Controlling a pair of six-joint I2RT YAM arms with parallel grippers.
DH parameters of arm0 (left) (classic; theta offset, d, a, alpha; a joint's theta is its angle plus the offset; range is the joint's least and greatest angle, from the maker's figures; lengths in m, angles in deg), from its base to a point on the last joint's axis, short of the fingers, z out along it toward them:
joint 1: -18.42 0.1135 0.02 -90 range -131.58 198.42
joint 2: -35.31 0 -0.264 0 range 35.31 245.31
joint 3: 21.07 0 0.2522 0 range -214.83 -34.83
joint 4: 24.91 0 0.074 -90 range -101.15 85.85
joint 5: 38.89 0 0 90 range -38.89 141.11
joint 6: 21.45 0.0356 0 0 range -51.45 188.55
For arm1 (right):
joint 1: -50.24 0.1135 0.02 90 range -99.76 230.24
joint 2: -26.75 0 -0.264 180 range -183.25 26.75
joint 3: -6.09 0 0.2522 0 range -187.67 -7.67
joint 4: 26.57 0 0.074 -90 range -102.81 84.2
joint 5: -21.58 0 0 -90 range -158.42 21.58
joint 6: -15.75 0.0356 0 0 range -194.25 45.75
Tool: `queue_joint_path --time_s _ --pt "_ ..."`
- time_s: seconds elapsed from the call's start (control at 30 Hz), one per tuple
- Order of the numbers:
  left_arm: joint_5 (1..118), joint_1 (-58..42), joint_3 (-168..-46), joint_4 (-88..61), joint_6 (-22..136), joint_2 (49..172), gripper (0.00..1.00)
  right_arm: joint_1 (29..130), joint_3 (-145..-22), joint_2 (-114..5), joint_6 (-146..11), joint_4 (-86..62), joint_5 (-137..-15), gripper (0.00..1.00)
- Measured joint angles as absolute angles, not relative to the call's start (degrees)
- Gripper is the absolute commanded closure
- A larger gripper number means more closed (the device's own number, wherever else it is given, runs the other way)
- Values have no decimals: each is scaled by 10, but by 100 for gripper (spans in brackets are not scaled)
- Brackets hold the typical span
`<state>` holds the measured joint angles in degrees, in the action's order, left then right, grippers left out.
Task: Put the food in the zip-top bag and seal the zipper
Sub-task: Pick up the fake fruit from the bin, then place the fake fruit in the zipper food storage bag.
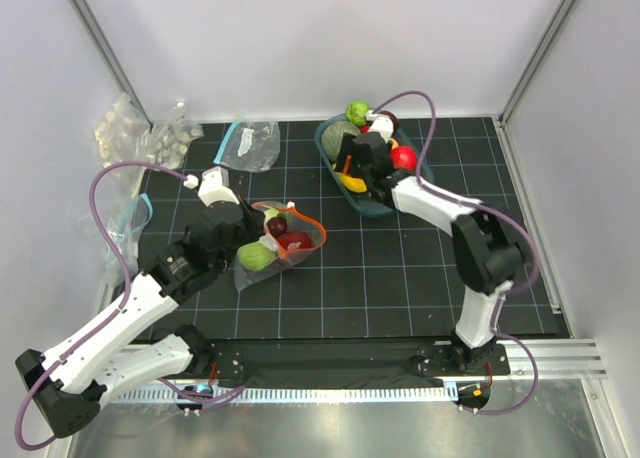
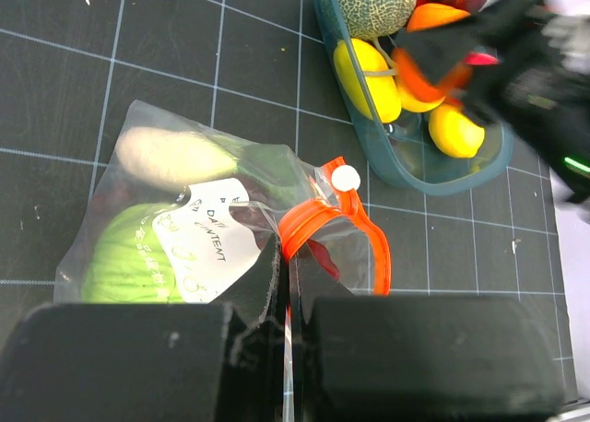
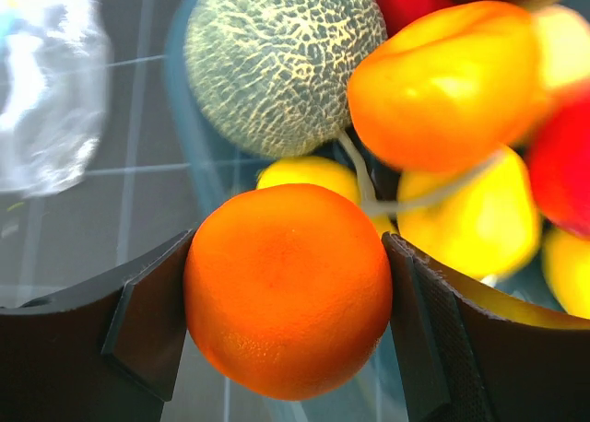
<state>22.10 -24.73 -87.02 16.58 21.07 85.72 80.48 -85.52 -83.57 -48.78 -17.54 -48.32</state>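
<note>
The white label [image 2: 207, 242] on the zip-top bag [image 2: 111, 192] had writing on it. The word "CONTENT" could be read. The bag was held up over the black counter [image 1: 400, 278] with a green cabbage [image 2: 120, 256] inside. The left pincer [image 2: 286, 275] was pinched shut on the bag's edge, just beside the orange-red zipper [image 2: 373, 242]. The right pincer [image 3: 288, 247] squeezed an orange [image 3: 286, 302] at the teal tub [image 1: 328, 143], well apart from the bag.
</note>
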Motion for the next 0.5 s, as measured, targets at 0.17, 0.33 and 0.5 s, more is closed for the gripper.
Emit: queue_joint_path --time_s 0.17,0.33,0.5 --pt "222 -247 -870 165 211 863 100 807 -742 -653 -479 -179 -509 43" --pt "226 -247 -870 163 212 873 100 828 -662 -506 -465 -205 -577 46" --pt "231 -247 -870 159 213 882 100 930 -640 -466 -504 -210 -623 46"
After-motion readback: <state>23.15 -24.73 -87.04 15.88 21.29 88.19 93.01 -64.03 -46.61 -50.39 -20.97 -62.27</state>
